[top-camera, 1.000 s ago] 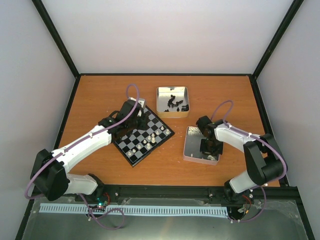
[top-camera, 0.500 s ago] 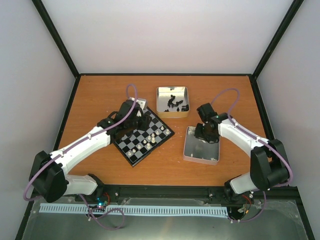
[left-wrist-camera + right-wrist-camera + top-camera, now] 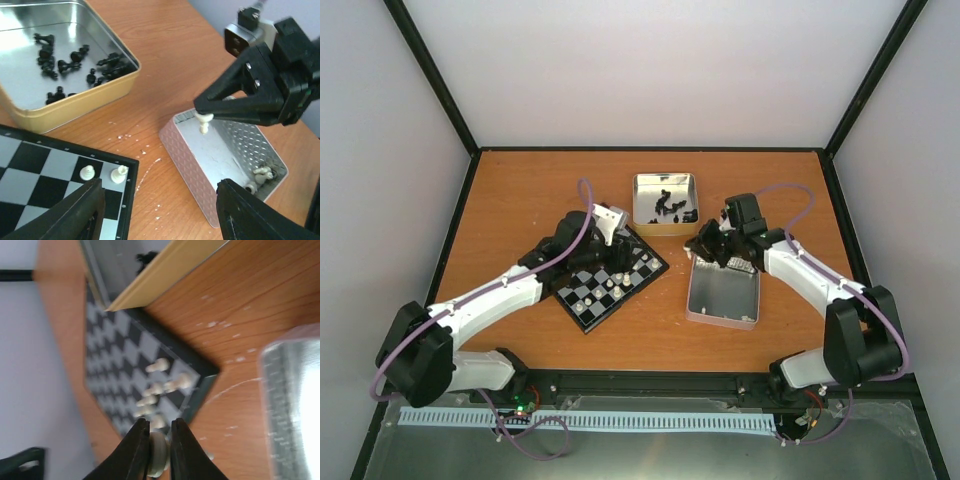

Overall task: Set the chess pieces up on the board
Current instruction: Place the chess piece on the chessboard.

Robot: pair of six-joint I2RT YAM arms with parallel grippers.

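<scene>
- A cream-white chessman (image 3: pixel 203 121) hangs clamped in the right gripper (image 3: pixel 203 116), over the far-left corner of the silver tin (image 3: pixel 185 155) and just right of the board (image 3: pixel 582 262).
- More white chess pieces (image 3: pixel 611 282) stand on the board, mostly along its near-right side; a few others lie in a corner of the silver tin.
- The left gripper (image 3: pixel 610 248) hovers over the board's far corner, jaws spread wide and holding nothing.
- Black chessmen (image 3: pixel 665 205) lie in the gold tin (image 3: pixel 665 228) farther back on the orange desk (image 3: pixel 520 190).
</scene>
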